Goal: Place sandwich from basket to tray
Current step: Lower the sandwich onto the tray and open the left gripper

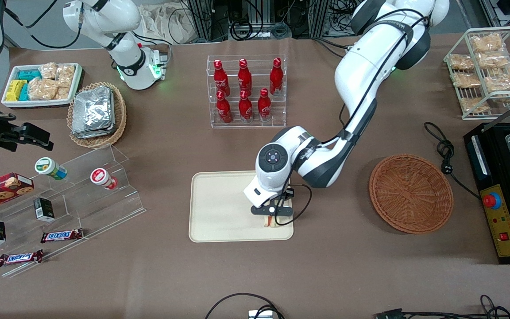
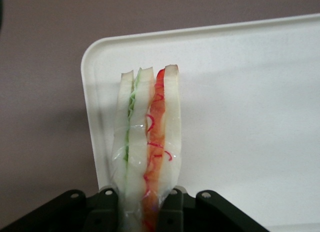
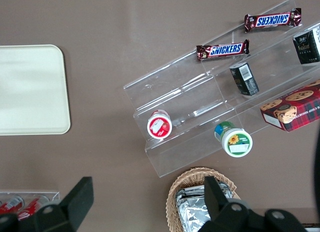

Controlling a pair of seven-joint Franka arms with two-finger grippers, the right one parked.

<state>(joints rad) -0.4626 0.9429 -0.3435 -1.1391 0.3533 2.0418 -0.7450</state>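
My left gripper hangs over the cream tray, at the corner nearest the front camera and toward the basket. It is shut on the sandwich, a pale bread wedge with green and red-orange filling, pinched between the black fingers. The wedge points down over the tray's rounded corner. In the front view only a sliver of the sandwich shows beneath the gripper. The reddish-brown woven basket sits empty on the table, toward the working arm's end.
A clear rack of red bottles stands farther from the front camera than the tray. An acrylic step shelf with snacks and a tan basket of foil packets lie toward the parked arm's end. A black box and a cable flank the basket.
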